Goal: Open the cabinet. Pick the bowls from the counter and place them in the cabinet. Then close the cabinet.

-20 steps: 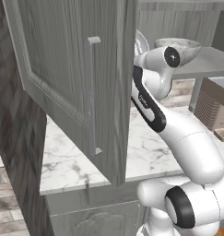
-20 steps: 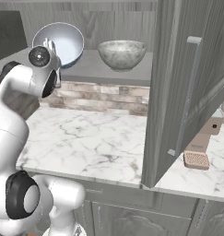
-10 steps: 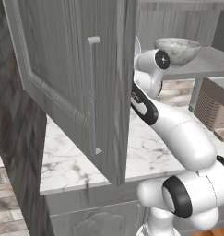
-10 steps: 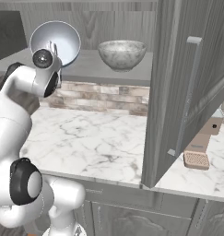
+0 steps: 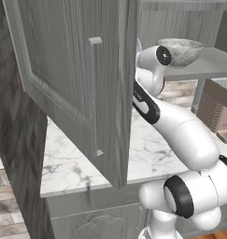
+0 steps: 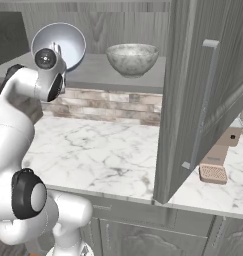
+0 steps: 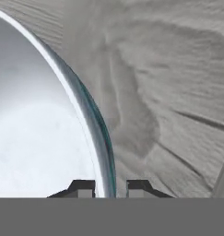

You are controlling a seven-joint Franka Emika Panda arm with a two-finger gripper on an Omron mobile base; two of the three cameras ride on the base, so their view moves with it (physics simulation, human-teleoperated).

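The robot arm (image 5: pixel 180 135) is made of fat, round, shiny white tubes. They look smooth, like plastic. In the left base view it fills the lower right of the picture. A wide black ring (image 5: pixel 180 197) goes around a big round joint there. Higher up, a black band (image 5: pixel 143 100) wraps the arm, and it has tiny white marks on it, too small to read. Near the top middle is a round black cap (image 5: pixel 163 55). In the right base view, at the left, a black cap (image 6: pixel 44 58) has a small pale dot in the middle. Lower down is a dark round disc (image 6: pixel 27 195). In the hand view, two small dark finger tips (image 7: pixel 82 188) show at the bottom.
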